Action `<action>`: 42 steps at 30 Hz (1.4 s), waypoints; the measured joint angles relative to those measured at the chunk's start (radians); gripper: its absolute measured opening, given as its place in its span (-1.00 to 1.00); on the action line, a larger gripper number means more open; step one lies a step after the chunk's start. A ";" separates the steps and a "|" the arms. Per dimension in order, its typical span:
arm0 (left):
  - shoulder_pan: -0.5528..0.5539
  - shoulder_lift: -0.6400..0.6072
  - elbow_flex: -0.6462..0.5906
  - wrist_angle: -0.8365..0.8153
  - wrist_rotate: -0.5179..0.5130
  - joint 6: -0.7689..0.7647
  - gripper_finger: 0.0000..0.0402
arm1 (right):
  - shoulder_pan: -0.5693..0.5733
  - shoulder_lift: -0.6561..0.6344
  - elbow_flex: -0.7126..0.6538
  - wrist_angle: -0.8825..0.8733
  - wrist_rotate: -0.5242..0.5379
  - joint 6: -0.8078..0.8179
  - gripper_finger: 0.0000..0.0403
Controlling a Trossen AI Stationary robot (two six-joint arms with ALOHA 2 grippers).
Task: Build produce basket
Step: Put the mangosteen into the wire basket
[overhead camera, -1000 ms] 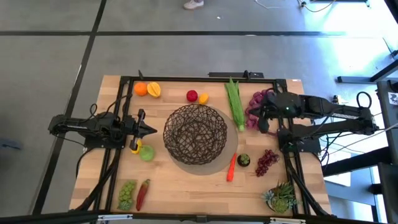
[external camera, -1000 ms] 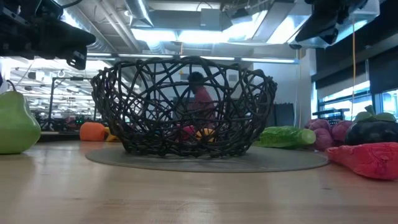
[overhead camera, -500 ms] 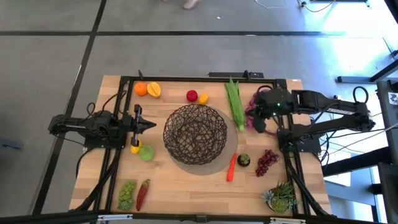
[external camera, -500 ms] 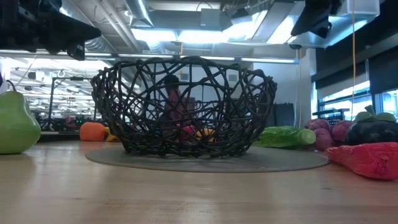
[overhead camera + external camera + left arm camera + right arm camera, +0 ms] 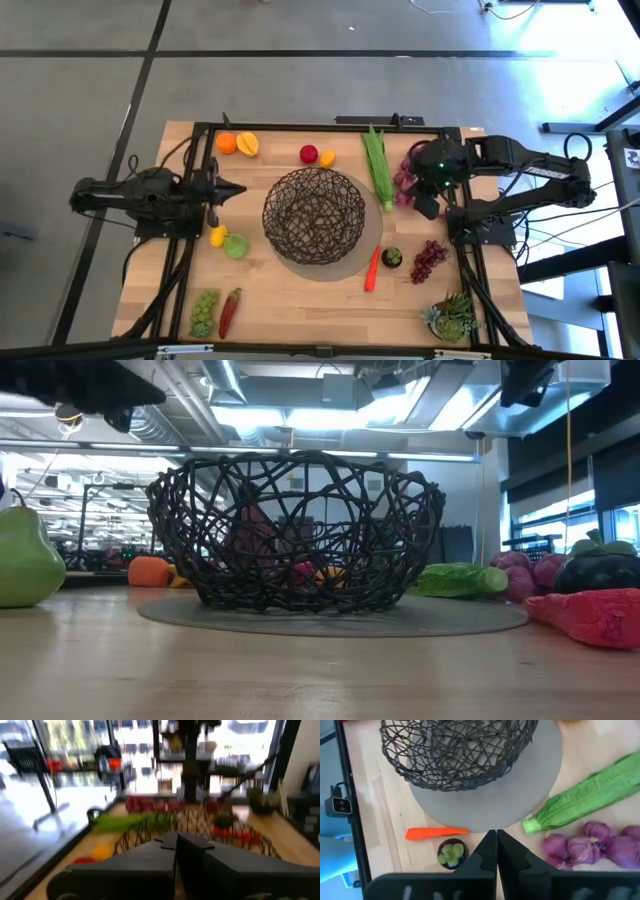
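Right gripper [image 5: 496,851] hangs shut and empty above our purple onions [image 5: 408,172]; the round dark wire-mesh basket [image 5: 314,215] sits mid-table, unfilled. Next we should open and descend.

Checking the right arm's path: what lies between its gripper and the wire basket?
High view: the long green leafy stalk lies between the shut right gripper and the dark wire-mesh basket.

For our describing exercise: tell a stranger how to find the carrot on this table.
Start at the wire basket mid-table, on its grey mat. At the mat's edge nearest the right arm lies the carrot, beside a small potted succulent. It is the only slim orange thing there.
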 joint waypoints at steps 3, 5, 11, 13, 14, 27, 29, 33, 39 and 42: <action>0.000 0.111 0.117 -0.144 0.000 -0.043 -1.00 | 0.000 0.010 0.021 -0.002 -0.013 -0.001 -0.99; 0.000 0.183 0.186 -0.224 0.001 -0.102 -1.00 | 0.000 0.013 0.022 -0.003 -0.037 0.025 -0.99; 0.000 0.337 0.344 -0.378 0.002 -0.241 -1.00 | 0.000 0.031 0.021 -0.057 -0.042 0.099 -0.89; 0.000 0.371 0.386 -0.423 0.002 -0.283 -1.00 | 0.000 0.041 0.021 -0.081 -0.043 0.098 -0.82; 0.000 0.383 0.404 -0.446 0.004 -0.304 -1.00 | 0.000 0.046 0.021 -0.087 -0.043 0.098 -0.79; 0.000 0.409 0.457 -0.546 0.108 -0.373 -1.00 | 0.020 0.098 0.020 -0.105 -0.173 -0.121 -0.40; 0.000 0.409 0.457 -0.551 0.119 -0.354 -1.00 | 0.045 0.112 0.019 -0.104 -0.188 -0.178 -0.40; 0.000 0.409 0.457 -0.567 0.119 -0.352 -1.00 | 0.105 0.157 0.016 -0.098 -0.189 -0.240 -0.41; 0.000 0.409 0.457 -0.561 0.122 -0.358 -1.00 | 0.200 0.254 -0.016 -0.087 -0.181 -0.269 -0.42; 0.000 0.422 0.468 -0.564 0.169 -0.355 -1.00 | 0.230 0.308 -0.034 -0.071 -0.175 -0.266 -0.42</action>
